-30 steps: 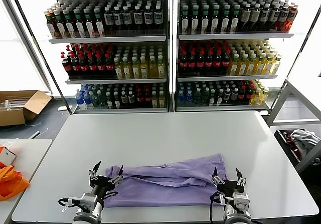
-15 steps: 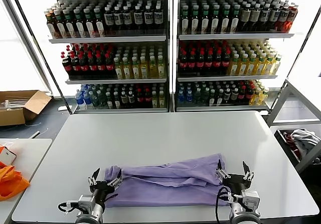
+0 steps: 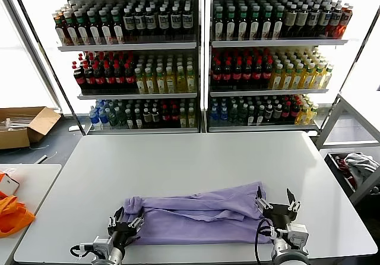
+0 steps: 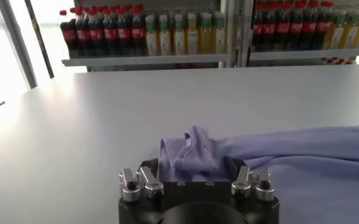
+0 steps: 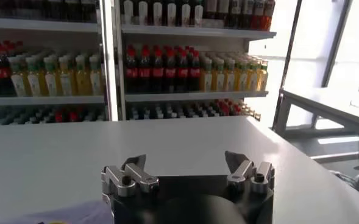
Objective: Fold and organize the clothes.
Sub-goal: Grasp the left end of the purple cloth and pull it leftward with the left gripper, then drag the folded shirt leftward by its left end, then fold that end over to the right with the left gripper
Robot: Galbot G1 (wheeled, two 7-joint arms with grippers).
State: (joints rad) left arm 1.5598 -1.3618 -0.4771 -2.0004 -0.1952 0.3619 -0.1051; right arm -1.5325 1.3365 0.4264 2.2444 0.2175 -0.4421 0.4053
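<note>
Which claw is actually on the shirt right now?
The left claw: it sits at the lavender t-shirt's bunched left end, fabric between its fingers. The right claw stands open beside the shirt's right end, nothing in it.

You see the lavender t-shirt (image 3: 199,213) folded into a long, rumpled band on the table's near part, toward six o'clock. It runs from nine to three o'clock, its nine o'clock end bunched up.

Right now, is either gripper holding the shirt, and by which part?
The left gripper is at the bunched far-left corner of the lavender t-shirt; whether it grips cannot be told. The right gripper is open beside the shirt's right end, holding nothing.
</note>
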